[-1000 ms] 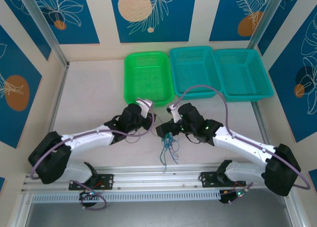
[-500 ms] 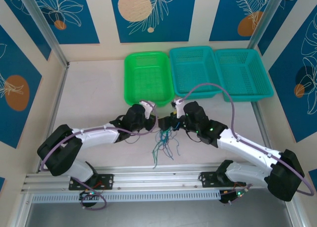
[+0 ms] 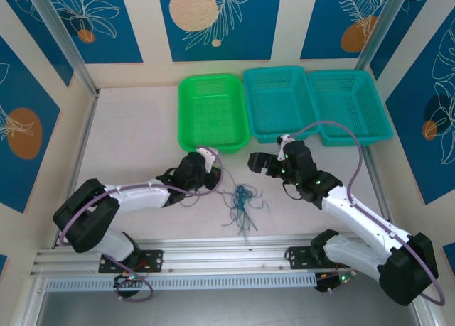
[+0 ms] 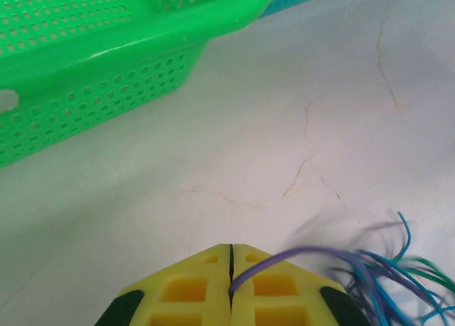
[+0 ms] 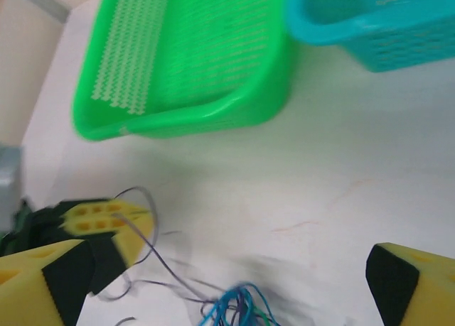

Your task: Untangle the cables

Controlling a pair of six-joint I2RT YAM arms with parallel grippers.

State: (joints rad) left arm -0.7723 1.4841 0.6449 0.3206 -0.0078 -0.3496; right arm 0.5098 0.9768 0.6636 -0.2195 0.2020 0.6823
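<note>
The left gripper (image 4: 231, 273) is clenched on a single purple strand (image 4: 284, 258), pinched right at the seam of its yellow fingertips. From there the strand runs toward the robot's right into the rest of the cables (image 3: 242, 200). They make a loose knot of teal-blue, green and purple wire lying on the table (image 3: 135, 141) about mid-width, closer to the near edge than to the baskets. The knot's loose ends trail toward the near edge, so the clump's long axis runs roughly far-to-near, across the line joining the two grippers.

The right gripper (image 3: 259, 161) stands fully released with nothing in it. The knot lies on its left and a little toward the near edge; in the right wrist view it sits low between the spread fingers (blurred, so single strands cannot be sorted there). Both grippers are near the clump, but the right one is the free one. My judgement is that the coming move hinges on it coming down onto a strand at the knot's right side and drawing it away from the left gripper's hold.

The green basket (image 4: 99, 91) and two teal baskets (image 3: 316, 102) line the far edge. No brand, label or lettering can be read anywhere.
</note>
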